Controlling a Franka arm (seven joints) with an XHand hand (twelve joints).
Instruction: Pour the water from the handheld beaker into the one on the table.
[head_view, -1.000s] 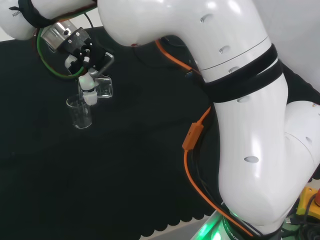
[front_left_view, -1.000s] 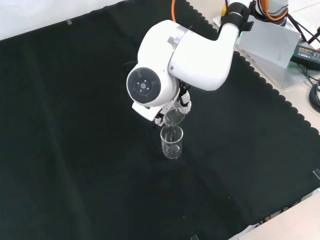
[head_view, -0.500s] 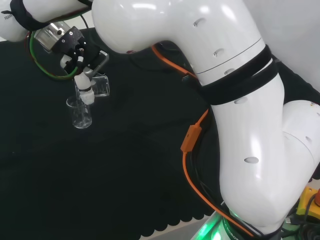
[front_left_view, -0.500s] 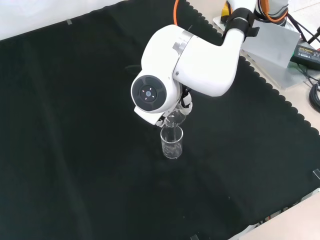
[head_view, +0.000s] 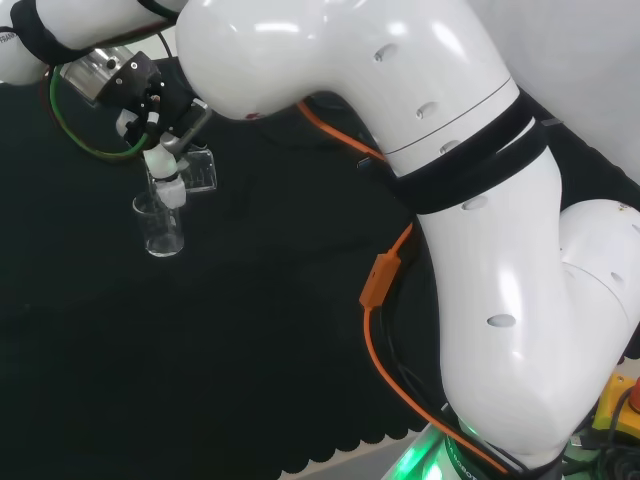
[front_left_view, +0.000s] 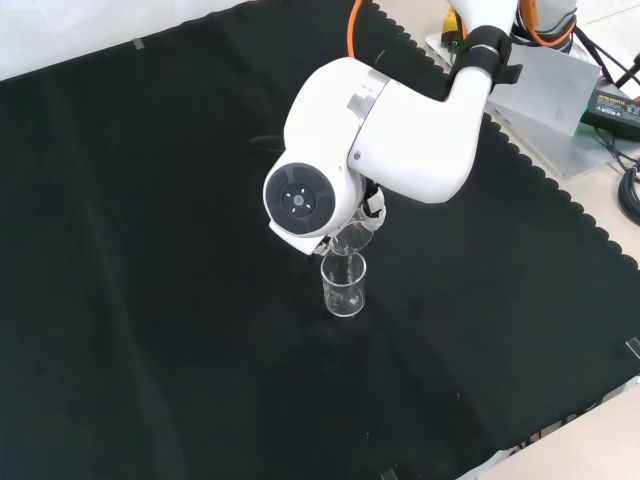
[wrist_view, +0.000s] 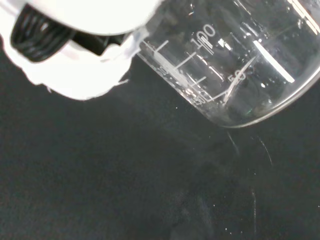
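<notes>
A clear glass beaker (head_view: 162, 227) stands upright on the black cloth; the front view shows it (front_left_view: 344, 286) just below the arm's big link. My hand (head_view: 158, 112) is curled round a second clear beaker (head_view: 197, 172), held tipped on its side with its mouth over the standing one. The front view shows the held beaker's rim (front_left_view: 350, 236) right above the standing beaker, with the hand mostly behind the link. In the wrist view the held beaker (wrist_view: 235, 65) with printed scale marks lies close beside a white finger (wrist_view: 75, 75).
The arm's white links (head_view: 420, 180) stand at the right of the head view, with an orange cable (head_view: 385, 270) along them. A grey box (front_left_view: 545, 85) and cables lie off the cloth's far right edge in the front view.
The arm's links have swung a little, and the hand with the held beaker has shifted slightly to the head view's upper left. The standing beaker has stayed in place.
</notes>
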